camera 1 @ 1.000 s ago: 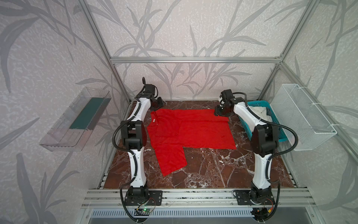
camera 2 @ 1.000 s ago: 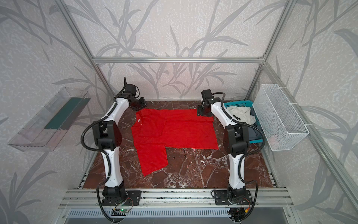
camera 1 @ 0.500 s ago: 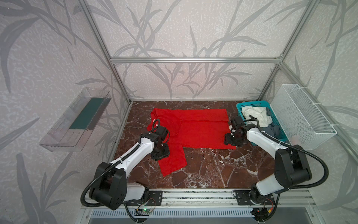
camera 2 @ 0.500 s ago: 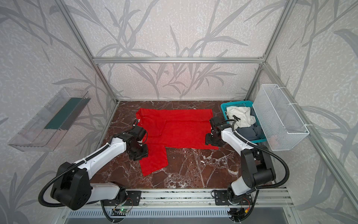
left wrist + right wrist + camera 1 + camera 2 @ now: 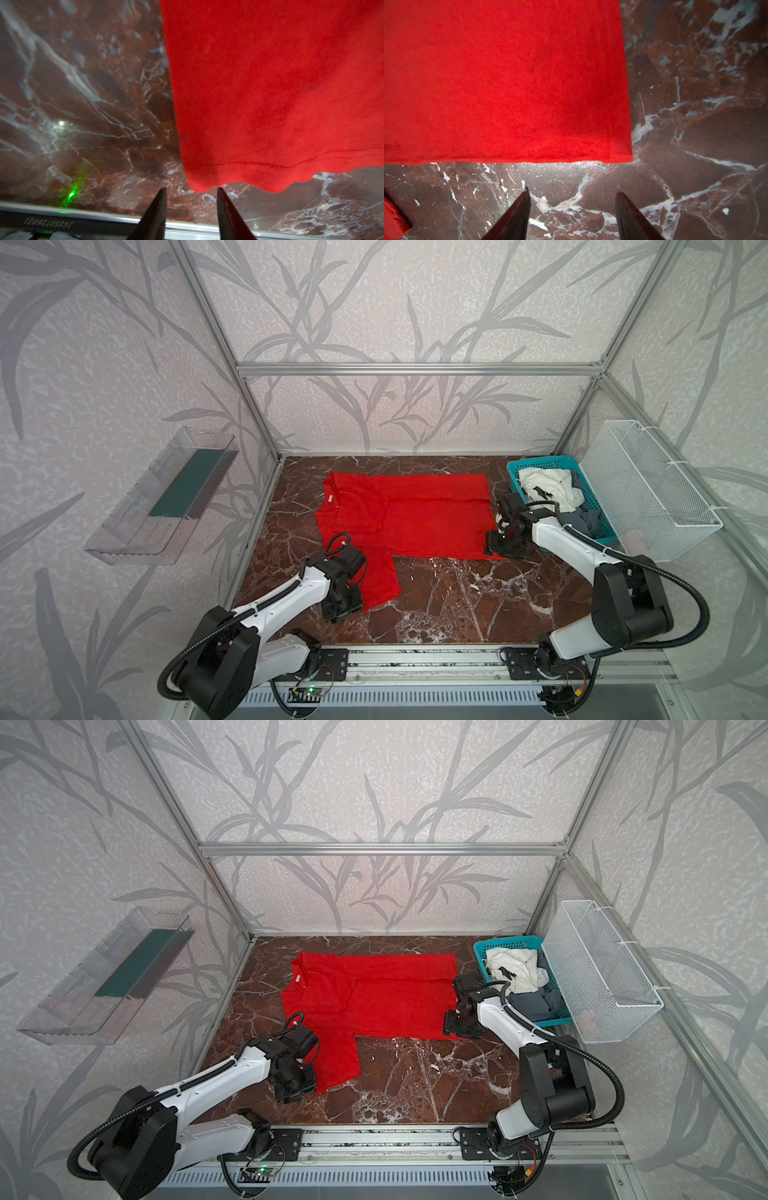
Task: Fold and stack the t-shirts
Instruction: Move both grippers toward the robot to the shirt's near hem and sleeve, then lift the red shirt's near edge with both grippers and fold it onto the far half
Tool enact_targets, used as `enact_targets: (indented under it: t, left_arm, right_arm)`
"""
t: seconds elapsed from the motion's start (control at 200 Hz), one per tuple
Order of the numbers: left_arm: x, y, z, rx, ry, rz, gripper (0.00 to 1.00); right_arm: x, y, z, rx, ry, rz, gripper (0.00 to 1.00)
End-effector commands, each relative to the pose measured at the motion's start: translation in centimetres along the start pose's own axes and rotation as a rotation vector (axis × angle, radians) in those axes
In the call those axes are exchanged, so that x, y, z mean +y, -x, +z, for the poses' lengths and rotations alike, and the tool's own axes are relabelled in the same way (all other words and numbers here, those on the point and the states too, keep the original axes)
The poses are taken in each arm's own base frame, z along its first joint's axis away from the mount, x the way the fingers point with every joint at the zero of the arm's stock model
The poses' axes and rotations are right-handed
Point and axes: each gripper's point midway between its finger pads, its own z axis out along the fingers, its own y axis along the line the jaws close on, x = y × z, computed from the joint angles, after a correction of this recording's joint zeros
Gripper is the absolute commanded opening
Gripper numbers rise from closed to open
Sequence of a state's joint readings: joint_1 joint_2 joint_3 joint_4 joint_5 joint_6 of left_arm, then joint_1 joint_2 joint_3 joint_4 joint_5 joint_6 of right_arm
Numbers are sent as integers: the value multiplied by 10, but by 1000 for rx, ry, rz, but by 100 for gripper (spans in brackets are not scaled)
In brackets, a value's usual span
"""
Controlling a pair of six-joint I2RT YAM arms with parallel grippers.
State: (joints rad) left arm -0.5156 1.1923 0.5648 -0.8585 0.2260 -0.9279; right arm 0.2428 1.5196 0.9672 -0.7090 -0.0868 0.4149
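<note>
A red t-shirt point(image 5: 415, 514) point(image 5: 374, 994) lies flat on the marble table, one sleeve reaching toward the front left. My left gripper point(image 5: 347, 608) point(image 5: 192, 189) hovers at that sleeve's near end, open, the red hem point(image 5: 270, 93) just beyond its tips and nothing between them. My right gripper point(image 5: 505, 547) point(image 5: 572, 190) is open over bare marble, just short of the shirt's near right corner point(image 5: 508, 83). A white t-shirt point(image 5: 548, 487) and a grey-blue t-shirt point(image 5: 586, 518) lie crumpled in the teal basket point(image 5: 513, 472).
A white wire basket point(image 5: 648, 489) hangs on the right wall beside the teal basket. A clear plastic shelf point(image 5: 166, 497) hangs on the left wall. An aluminium rail point(image 5: 415, 659) runs along the table's front edge, close to the left gripper.
Both arms have swung from the shirt's far edge to its near side. The left gripper then moved on down the sleeve to its end. The right gripper has settled by the near right corner.
</note>
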Motion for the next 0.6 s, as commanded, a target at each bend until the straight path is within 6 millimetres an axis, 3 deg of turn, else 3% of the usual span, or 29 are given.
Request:
enact_targets:
  t: [0.0,0.065,0.27,0.4,0.595]
  left_arm:
    - [-4,2,10,-7,-9,-30,41]
    - [0,3,13,-10,21,-33,38]
    - [24,1,7,-39,112,-70,11]
    - [24,5,-2,-82,101,-92,5]
    - [26,9,-11,-109,120,-75,1]
  right_arm:
    - [-8,-1,-7,1,-19,18,66]
    - [-11,-2,-6,4,-21,27,66]
    - [-19,-3,-3,-3,-23,55,66]
    - [-18,-5,3,0,-14,64,64]
    - [-27,-6,12,-12,-47,88,53]
